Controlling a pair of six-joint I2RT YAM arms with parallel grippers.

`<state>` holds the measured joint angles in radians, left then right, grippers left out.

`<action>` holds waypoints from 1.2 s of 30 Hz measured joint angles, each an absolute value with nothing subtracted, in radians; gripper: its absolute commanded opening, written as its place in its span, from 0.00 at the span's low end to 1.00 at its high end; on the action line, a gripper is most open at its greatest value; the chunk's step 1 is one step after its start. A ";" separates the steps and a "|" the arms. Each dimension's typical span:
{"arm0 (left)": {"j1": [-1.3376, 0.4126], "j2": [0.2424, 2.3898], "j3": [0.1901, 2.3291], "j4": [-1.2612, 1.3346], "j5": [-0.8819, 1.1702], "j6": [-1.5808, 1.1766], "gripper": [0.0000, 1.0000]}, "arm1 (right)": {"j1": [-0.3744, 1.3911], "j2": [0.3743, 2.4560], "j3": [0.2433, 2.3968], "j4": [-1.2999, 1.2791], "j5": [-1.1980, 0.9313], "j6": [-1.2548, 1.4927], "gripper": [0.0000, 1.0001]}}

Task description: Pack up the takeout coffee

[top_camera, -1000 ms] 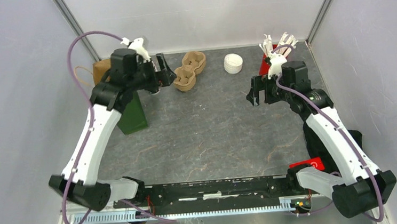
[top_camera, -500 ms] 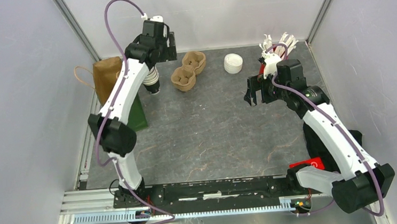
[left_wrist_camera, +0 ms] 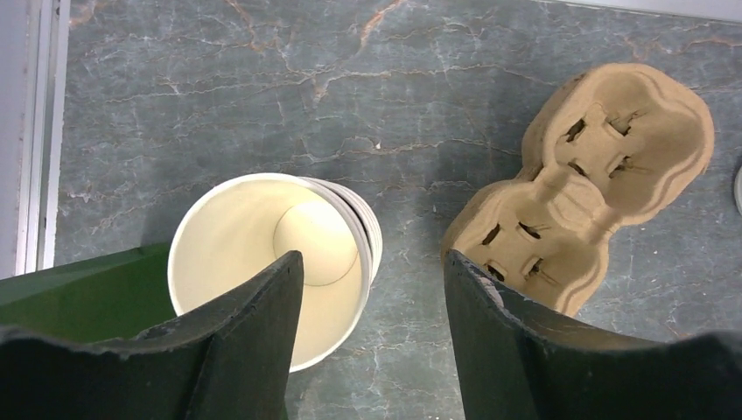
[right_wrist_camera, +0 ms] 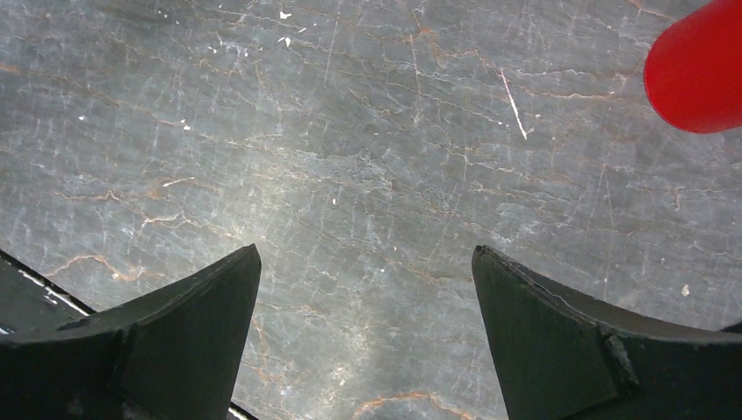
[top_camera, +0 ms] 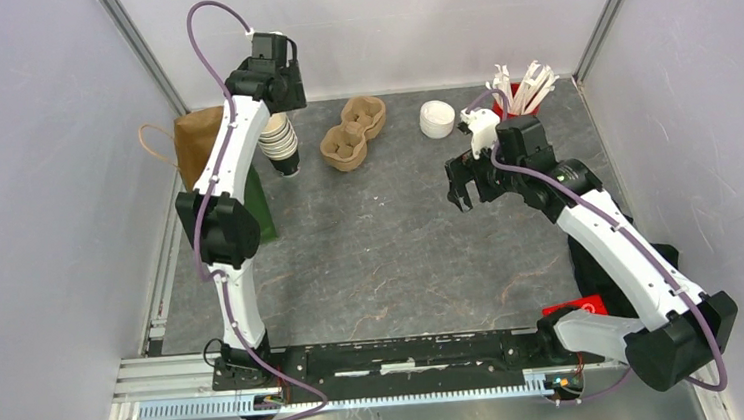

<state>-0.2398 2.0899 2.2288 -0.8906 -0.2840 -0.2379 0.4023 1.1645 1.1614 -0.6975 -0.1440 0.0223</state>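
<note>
The lidded dark takeout coffee cup does not show in any view. A stack of lidless cream-rimmed cups (top_camera: 281, 143) stands at the back left; the left wrist view looks down into it (left_wrist_camera: 271, 262). My left gripper (top_camera: 276, 89) is raised above this stack, open and empty (left_wrist_camera: 372, 259), with its left finger over the cup mouth. A brown pulp cup carrier (top_camera: 352, 131) lies right of the stack, and shows in the left wrist view (left_wrist_camera: 604, 175). My right gripper (top_camera: 463, 185) is open and empty above bare table (right_wrist_camera: 367, 251).
A stack of white lids (top_camera: 436, 118) sits at the back centre. A red holder (right_wrist_camera: 696, 72) with white sticks (top_camera: 523, 80) is at the back right. A brown paper bag (top_camera: 197, 135) and a green box (top_camera: 260, 217) stand at the left. A red card (top_camera: 581, 306) lies near right.
My left arm has straightened and swung down and back, uncovering the cup stack below its gripper. My right gripper has moved a little to the left and nearer.
</note>
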 measured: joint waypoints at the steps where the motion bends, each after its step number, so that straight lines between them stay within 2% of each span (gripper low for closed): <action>1: -0.236 2.096 2.230 -0.893 -0.280 -0.238 0.64 | 0.411 1.164 1.161 -0.698 -0.138 0.016 0.98; 4: -0.230 2.108 2.232 -0.904 -0.269 -0.242 0.61 | 0.422 1.165 1.161 -0.697 -0.121 0.001 0.98; 17: -0.212 2.135 2.232 -0.936 -0.252 -0.266 0.32 | 0.432 1.166 1.161 -0.697 -0.093 -0.010 0.98; 24: -0.206 2.136 2.233 -0.937 -0.252 -0.268 0.22 | 0.434 1.177 1.161 -0.697 -0.093 -0.010 0.98; 30: -0.206 2.136 2.233 -0.938 -0.252 -0.268 0.20 | 0.434 1.178 1.161 -0.697 -0.093 -0.010 0.98; 33: -0.206 2.136 2.233 -0.938 -0.252 -0.268 0.27 | 0.435 1.179 1.161 -0.697 -0.093 -0.010 0.98; 36: -0.206 2.136 2.233 -0.939 -0.253 -0.268 0.29 | 0.437 1.182 1.161 -0.696 -0.093 -0.010 0.98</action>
